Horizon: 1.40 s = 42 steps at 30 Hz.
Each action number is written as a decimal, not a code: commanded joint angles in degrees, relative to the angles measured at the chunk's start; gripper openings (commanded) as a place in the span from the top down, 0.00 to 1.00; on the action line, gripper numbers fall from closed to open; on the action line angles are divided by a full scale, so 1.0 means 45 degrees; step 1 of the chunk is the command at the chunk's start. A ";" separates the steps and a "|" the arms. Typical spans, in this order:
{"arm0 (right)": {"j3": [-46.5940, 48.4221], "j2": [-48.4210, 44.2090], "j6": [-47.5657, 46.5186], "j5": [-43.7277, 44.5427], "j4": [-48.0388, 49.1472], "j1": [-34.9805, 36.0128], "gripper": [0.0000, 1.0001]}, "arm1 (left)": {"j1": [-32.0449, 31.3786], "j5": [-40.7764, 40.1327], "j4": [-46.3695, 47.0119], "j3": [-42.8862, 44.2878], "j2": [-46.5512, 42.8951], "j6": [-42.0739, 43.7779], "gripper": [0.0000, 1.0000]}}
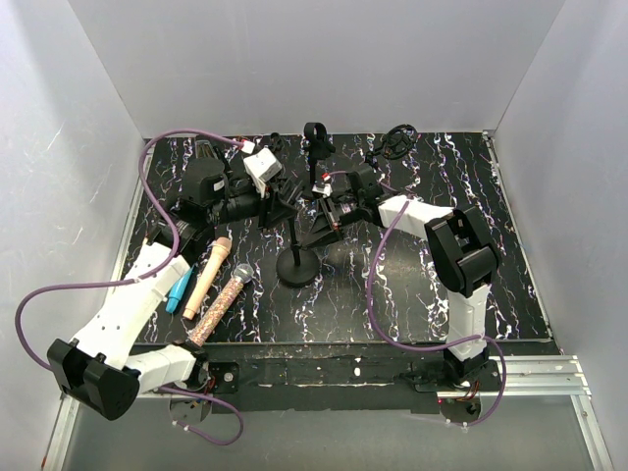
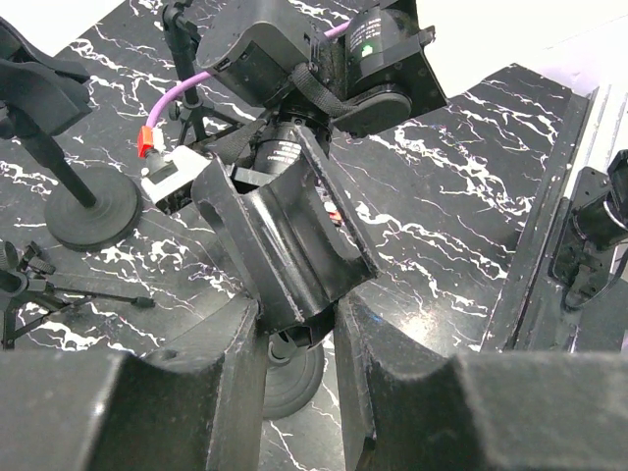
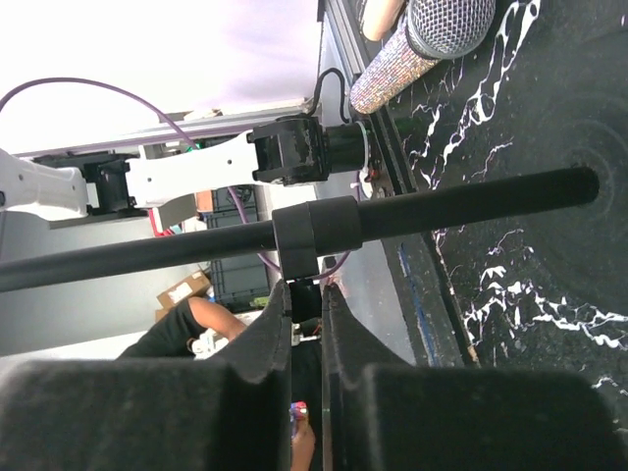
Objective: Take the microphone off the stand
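L fingers (image 2: 196, 392) clamp the black clip (image 2: 285, 245), no mic in it; R fingers (image 3: 245, 392) nearly closed, stand pole (image 3: 461, 201) lying across their tips.

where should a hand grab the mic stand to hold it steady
Grip the lower pole just below the collar, coming side-on from the right like the right hand: it's a straight, upright round tube, so the hand closes squarely across it.

Top cam high at rear, facing down — L/R wrist cams close in, both on stand (image 1: 297, 265)
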 commanded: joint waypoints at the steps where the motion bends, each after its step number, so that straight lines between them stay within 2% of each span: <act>1: -0.0002 -0.0682 -0.0305 -0.1043 0.0906 0.0039 0.97 | 0.0011 -0.0714 -0.0078 -0.0098 -0.0247 0.0455 1.00; 4: 0.0095 -0.1209 -0.1688 -0.0381 0.0363 0.0040 0.99 | 0.0011 -0.1163 -0.0097 -0.0021 -0.0111 -0.0091 1.00; 7: 0.0407 -0.1911 -0.4320 0.1314 -0.1704 0.0078 0.99 | 0.0011 -0.1398 -0.0156 -0.0040 -0.0032 -0.0560 1.00; 10: 0.0429 -0.2984 -0.8787 0.4104 -0.3330 0.0448 0.99 | 0.0030 -0.1982 -0.0059 -0.0098 0.0026 -0.1224 1.00; 12: -0.0562 -0.4193 -1.1718 0.6348 -0.2694 0.0916 0.99 | 0.0069 -0.2762 -0.0078 -0.0060 0.0143 -0.2101 1.00; 13: -0.1535 -0.4973 -1.3453 0.7753 -0.1857 0.1324 0.99 | 0.0089 -0.2959 -0.0078 -0.0059 0.0202 -0.2356 1.00; 15: -0.4559 -0.6439 -1.6386 0.9635 0.2195 0.2009 0.99 | 0.0128 -0.3233 -0.0117 -0.0059 0.0377 -0.2980 1.00; 17: -0.7100 -0.7244 -2.0227 1.0632 0.6607 0.2556 0.99 | 0.0128 -0.3196 -0.0039 -0.0020 0.0573 -0.3450 1.00; 18: -0.8233 -0.7130 -2.2800 1.0909 0.8581 0.2868 0.99 | 0.0128 -0.3041 0.0038 -0.0020 0.0670 -0.3568 1.00; 20: -0.9800 -0.6081 -2.6830 1.0466 1.3906 0.3047 0.99 | 0.0128 -0.2884 0.0311 -0.0098 0.0885 -0.3803 1.00; 21: -1.0097 -0.5108 -2.8126 1.0269 1.6060 0.3067 0.99 | 0.0128 -0.2825 0.0409 -0.0060 0.0982 -0.3843 1.00; 22: -1.0100 -0.4518 -2.8796 1.0054 1.7222 0.3048 0.99 | 0.0128 -0.2747 0.0507 -0.0040 0.1061 -0.3862 1.00; 25: -0.9924 -0.5524 -2.8667 0.9429 1.5483 0.3008 0.99 | 0.0128 -0.2590 0.0800 -0.0001 0.1276 -0.3804 1.00; 26: -1.0040 -0.5914 -2.8763 0.9330 1.4993 0.3028 0.92 | 0.0128 -0.2551 0.0859 0.0019 0.1296 -0.3765 1.00; 29: -1.0178 -0.7338 -2.8804 0.9816 1.2421 0.2834 0.58 | 0.0128 -0.2473 0.0918 -0.0020 0.1199 -0.3610 1.00; 31: -0.9906 -0.8684 -2.7698 1.0051 0.9146 0.2464 0.43 | 0.0128 -0.2317 0.0879 -0.0118 0.1062 -0.3395 1.00; 32: -0.9460 -0.9426 -2.7110 1.0052 0.6634 0.2287 0.30 | 0.0128 -0.2239 0.0821 -0.0157 0.0984 -0.3259 1.00; 33: -0.8720 -0.9917 -2.6408 0.9859 0.4154 0.2034 0.20 | 0.0128 -0.2122 0.0782 -0.0215 0.0906 -0.3102 1.00; 35: -0.7042 -1.0254 -2.4283 0.9583 0.0083 0.1720 0.18 | 0.0128 -0.1927 0.0684 -0.0332 0.0750 -0.2790 1.00; 37: -0.5091 -0.9711 -2.1939 0.9662 -0.3549 0.1603 0.21 | 0.0128 -0.1674 0.0625 -0.0411 0.0613 -0.2439 1.00; 39: -0.2768 -0.8523 -1.9090 0.8924 -0.6520 0.1252 0.24 | 0.0128 -0.1342 0.0606 -0.0488 0.0457 -0.2009 1.00; 42: 0.0495 -0.6044 -1.6077 0.6468 -1.0059 0.0530 0.31 | 0.0128 -0.0580 0.0567 -0.0645 0.0242 -0.1034 1.00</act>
